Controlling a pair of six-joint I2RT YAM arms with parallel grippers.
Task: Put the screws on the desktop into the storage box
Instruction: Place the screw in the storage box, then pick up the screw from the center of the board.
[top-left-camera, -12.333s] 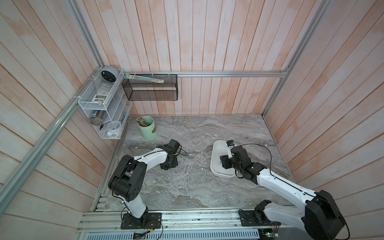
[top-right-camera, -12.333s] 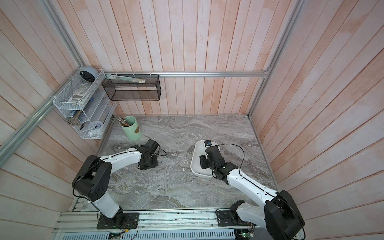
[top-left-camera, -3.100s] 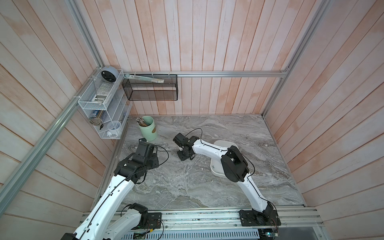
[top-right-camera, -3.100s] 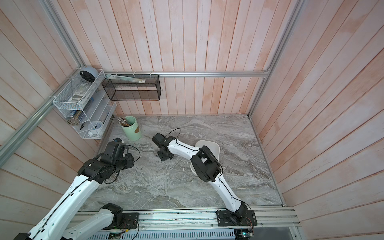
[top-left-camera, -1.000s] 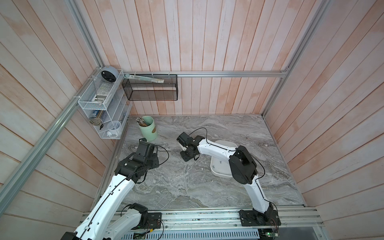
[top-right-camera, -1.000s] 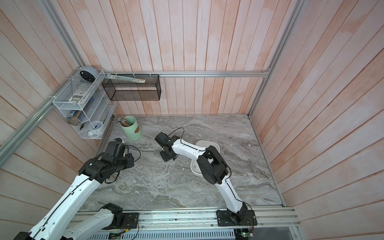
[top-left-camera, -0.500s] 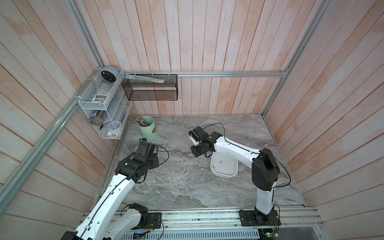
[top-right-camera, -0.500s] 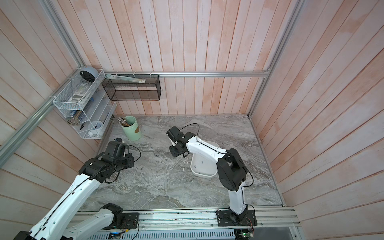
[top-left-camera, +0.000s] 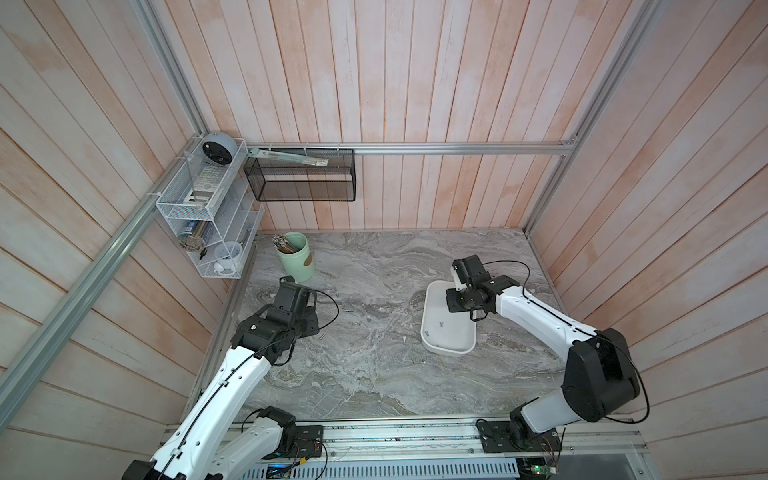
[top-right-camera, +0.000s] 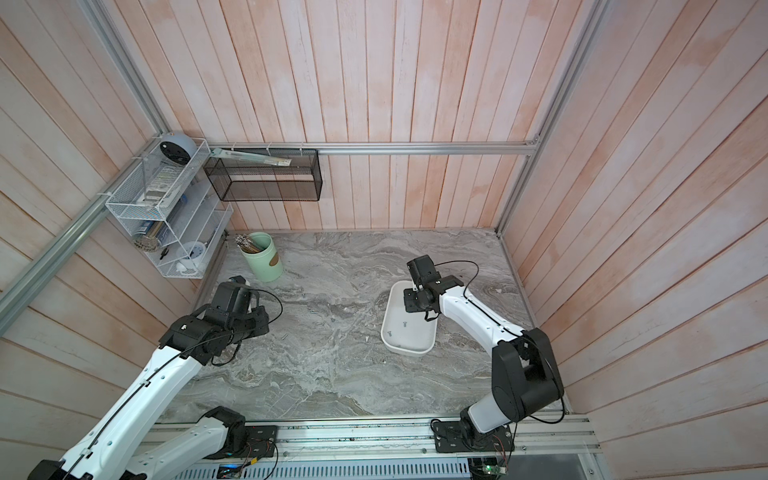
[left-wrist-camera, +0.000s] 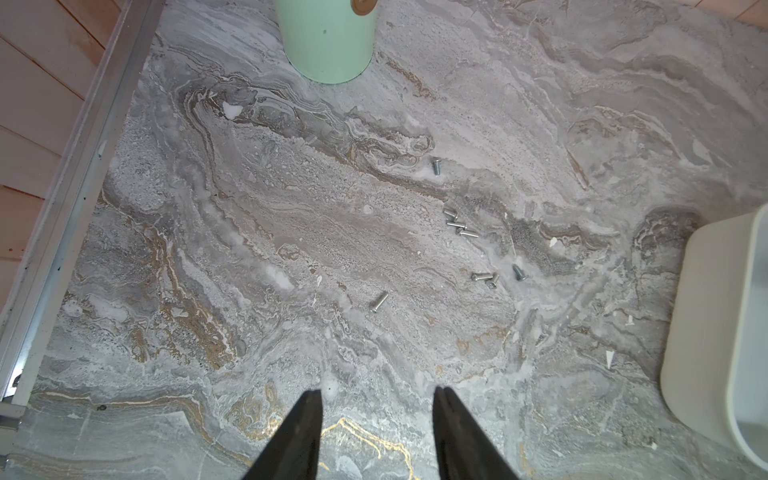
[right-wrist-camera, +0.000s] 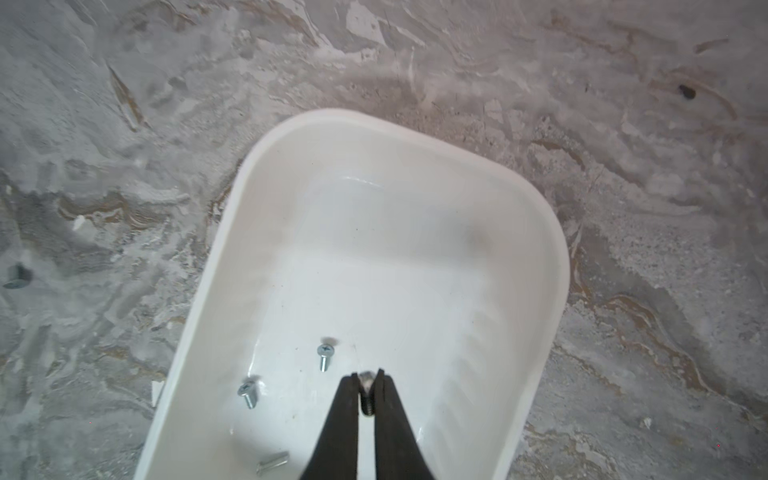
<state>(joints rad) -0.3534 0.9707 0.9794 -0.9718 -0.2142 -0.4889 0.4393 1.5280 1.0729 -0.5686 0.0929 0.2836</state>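
Right gripper (right-wrist-camera: 368, 375) pinched tiny silvery screw (right-wrist-camera: 365, 380) over shallow white plastic storage box (right-wrist-camera: 340, 116), evidently for dropping; left gripper (left-wrist-camera: 376, 392) hung half-open, empty.

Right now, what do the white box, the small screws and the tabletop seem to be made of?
The storage box: probably plastic, glossy white, with soft highlights and rounded moulded corners. The screws: metal, bright silvery, with cross-slotted heads. The desktop: looks like grey marble with veins, matt; it could be a printed surface.

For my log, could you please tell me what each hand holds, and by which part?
The right hand pinches one screw by its shaft, near the head; left hand holds nothing.
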